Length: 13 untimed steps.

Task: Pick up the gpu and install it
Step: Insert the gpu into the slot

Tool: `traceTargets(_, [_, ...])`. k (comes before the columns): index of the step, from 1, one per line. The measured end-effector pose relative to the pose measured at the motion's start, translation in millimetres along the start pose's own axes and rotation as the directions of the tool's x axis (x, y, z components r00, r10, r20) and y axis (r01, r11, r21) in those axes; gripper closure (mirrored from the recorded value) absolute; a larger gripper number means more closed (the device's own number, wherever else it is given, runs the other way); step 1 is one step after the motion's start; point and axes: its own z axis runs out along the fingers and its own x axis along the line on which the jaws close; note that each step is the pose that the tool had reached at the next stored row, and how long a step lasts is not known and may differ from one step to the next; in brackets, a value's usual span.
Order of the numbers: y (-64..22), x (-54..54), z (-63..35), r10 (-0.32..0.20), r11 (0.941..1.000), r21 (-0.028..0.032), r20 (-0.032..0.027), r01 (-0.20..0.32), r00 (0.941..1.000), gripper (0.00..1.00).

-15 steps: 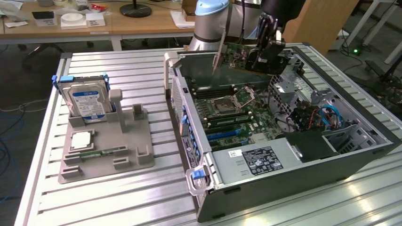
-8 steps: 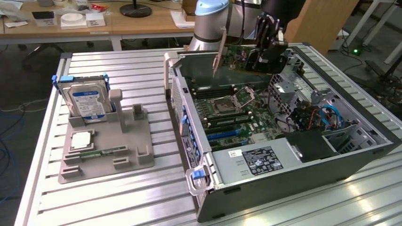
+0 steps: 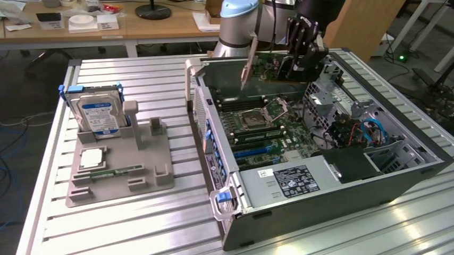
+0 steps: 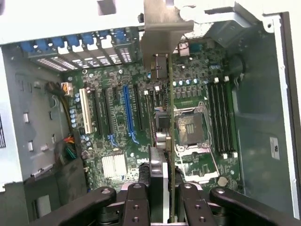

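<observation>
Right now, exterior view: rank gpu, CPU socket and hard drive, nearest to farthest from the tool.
1. gpu: gripped in the tool, over the open case.
2. CPU socket: on the motherboard, inside the case.
3. hard drive: outside the case, on the gray holder, exterior view's left.

**Item:** gpu (image 3: 273,68), one thin flat expansion card. Green circuit board with small components on its face, silver metal bracket along one end (the end toward the exterior view's left).
**Pose:** upright on its long edge.
**Place:** upper centre of the exterior view, raised over the open computer case (image 3: 319,212).
**State:** clamped between the fingers of the gripper (image 3: 303,56).
**Wrist view:** the card (image 4: 161,42) shows edge-on, bracket farthest from the camera.
</observation>
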Motion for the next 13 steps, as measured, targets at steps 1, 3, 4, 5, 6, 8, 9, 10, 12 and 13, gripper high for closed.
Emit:
traceTargets(1, [0.0,0.0,0.0,-0.013,0.9999,-0.0001,-0.0004,0.013,0.9999,0.72])
traceTargets(3, [0.0,0.0,0.0,-0.037,0.9993,-0.0005,-0.0013,0.037,0.9993,0.72])
traceTargets(4, [0.0,0.0,0.0,-0.049,0.9988,-0.0007,-0.0017,0.049,0.9988,0.72])
traceTargets(5, [0.0,0.1,0.0,-0.06,0.9982,-0.0008,-0.0021,0.06,0.9982,0.72])
traceTargets(6, [0.0,0.1,0.0,-0.069,0.9976,-0.0009,-0.0024,0.069,0.9976,0.72])
traceTargets(8, [0.0,0.1,0.0,-0.075,0.9972,-0.001,-0.0026,0.075,0.9972,0.72])
traceTargets(9, [0.0,0.1,0.0,-0.077,0.997,-0.001,-0.0027,0.077,0.997,0.72])
traceTargets(10, [0.0,0.1,0.0,-0.077,0.997,-0.0011,-0.0028,0.077,0.997,0.72])
traceTargets(12, [0.0,0.1,0.0,-0.077,0.997,-0.001,-0.0027,0.077,0.997,0.72])
traceTargets(13, [0.0,0.1,0.0,-0.077,0.997,-0.001,-0.0027,0.077,0.997,0.72])
